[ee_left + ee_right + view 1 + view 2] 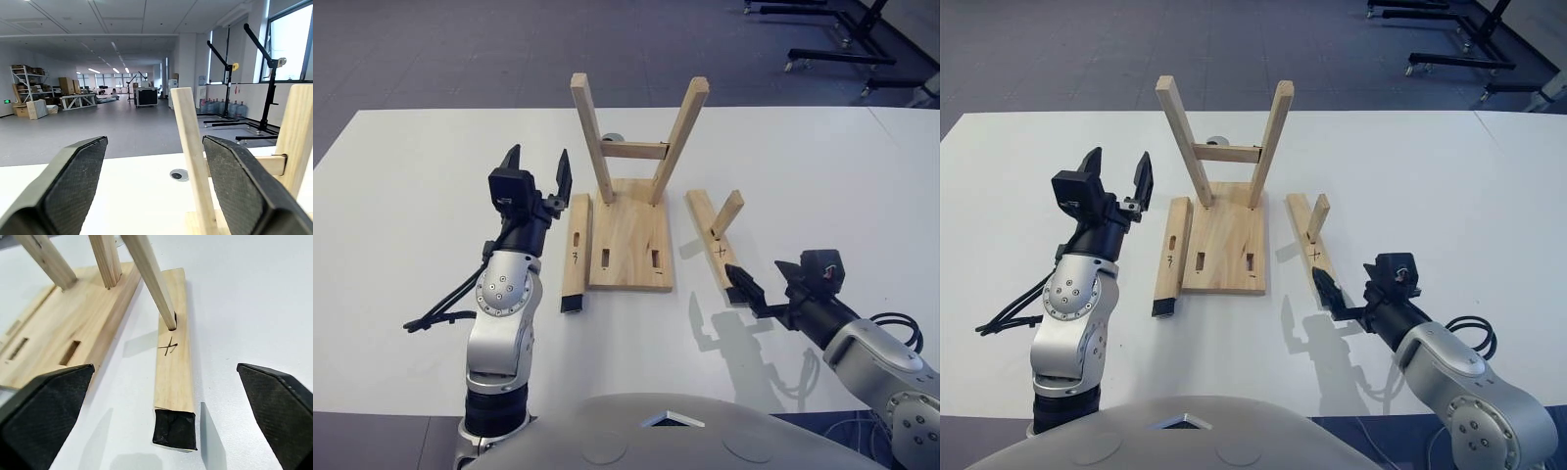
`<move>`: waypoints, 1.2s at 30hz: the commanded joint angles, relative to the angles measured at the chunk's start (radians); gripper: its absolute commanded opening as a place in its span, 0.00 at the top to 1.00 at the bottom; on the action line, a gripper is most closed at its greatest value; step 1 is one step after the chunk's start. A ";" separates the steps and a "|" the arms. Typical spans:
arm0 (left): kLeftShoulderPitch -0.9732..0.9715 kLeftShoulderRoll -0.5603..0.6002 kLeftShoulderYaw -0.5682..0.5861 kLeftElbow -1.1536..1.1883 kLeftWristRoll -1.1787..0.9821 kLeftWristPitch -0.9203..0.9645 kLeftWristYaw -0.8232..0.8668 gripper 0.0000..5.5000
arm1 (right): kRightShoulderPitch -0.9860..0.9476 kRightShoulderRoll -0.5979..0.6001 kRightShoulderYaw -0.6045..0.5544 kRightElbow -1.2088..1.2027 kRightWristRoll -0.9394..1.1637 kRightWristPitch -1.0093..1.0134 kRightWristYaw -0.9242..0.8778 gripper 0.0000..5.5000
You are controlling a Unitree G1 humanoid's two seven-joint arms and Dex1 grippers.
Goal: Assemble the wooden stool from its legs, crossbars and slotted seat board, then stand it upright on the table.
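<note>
Head view: half built — seat board (631, 245) flat on the surface (431, 196), two legs (590, 137) and crossbar (634, 151) slotted in, two loose legs (576, 250) alongside. Left wrist: left gripper (155, 147) empty, jaws spread. Right wrist: right gripper (165, 369) jaws released near marked leg (173, 357) end.

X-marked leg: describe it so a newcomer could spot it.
On the white table, find the seat board with two legs standing in it. One leg lies flat on its right. Unlike the left leg, it carries a short protruding crossbar.
</note>
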 commanded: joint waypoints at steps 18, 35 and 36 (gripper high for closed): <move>-0.076 -0.002 0.006 0.071 -0.011 -0.012 -0.018 0.35 | -0.220 -0.041 0.307 0.298 -0.350 0.078 0.040 0.20; -0.123 0.022 0.024 0.140 -0.006 -0.111 -0.028 0.35 | -0.209 -0.147 0.373 0.438 -0.541 -0.216 0.242 0.61; -0.127 0.021 0.027 0.147 -0.015 -0.128 -0.032 0.35 | -0.202 -0.142 0.355 0.485 -0.544 -0.266 0.264 0.61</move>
